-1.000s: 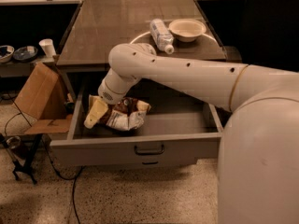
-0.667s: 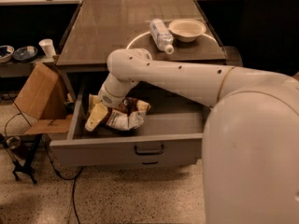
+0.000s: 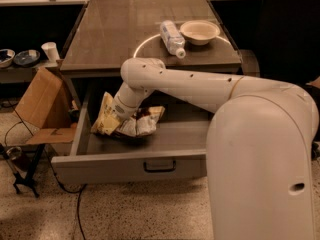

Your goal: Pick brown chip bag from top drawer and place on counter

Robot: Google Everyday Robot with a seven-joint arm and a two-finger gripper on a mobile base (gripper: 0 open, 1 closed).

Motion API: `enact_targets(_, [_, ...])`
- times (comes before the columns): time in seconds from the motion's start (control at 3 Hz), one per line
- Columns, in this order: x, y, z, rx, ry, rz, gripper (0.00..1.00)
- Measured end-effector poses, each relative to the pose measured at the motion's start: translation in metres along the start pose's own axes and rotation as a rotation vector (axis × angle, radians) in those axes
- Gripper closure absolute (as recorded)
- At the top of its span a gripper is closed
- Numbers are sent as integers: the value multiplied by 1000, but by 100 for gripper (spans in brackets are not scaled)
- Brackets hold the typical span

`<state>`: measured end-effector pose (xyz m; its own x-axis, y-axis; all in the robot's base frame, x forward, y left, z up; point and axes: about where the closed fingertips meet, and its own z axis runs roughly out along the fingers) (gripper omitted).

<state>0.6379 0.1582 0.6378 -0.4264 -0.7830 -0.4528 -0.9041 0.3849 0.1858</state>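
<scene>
Speckled floor, grey cabinet; top drawer (image 3: 130,166) stands pulled open toward the camera.
Inside the drawer, left of its middle: brown chip bag (image 3: 145,124), crumpled, a cream-yellow panel sticking up toward the drawer's left wall. Gripper (image 3: 121,120) down in the drawer at the bag, wrist covering it; whether it clamps the bag cannot be told. White arm (image 3: 200,89) reaches in from right of the drawer. Cardboard box (image 3: 42,104) left of the drawer. Above and behind the drawer, the counter (image 3: 125,34): clear bottle (image 3: 172,38) on its side, pale bowl (image 3: 200,31) just right of it.

Tool (image 3: 121,122) at chip bag (image 3: 144,125) in drawer (image 3: 131,165)
</scene>
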Motion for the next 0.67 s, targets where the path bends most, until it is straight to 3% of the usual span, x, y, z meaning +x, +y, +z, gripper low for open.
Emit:
enact_targets(0.33, [-1,1,-3,0,0,0,73])
enact_targets(0.67, [5,-7,-44,78,-37,32,96])
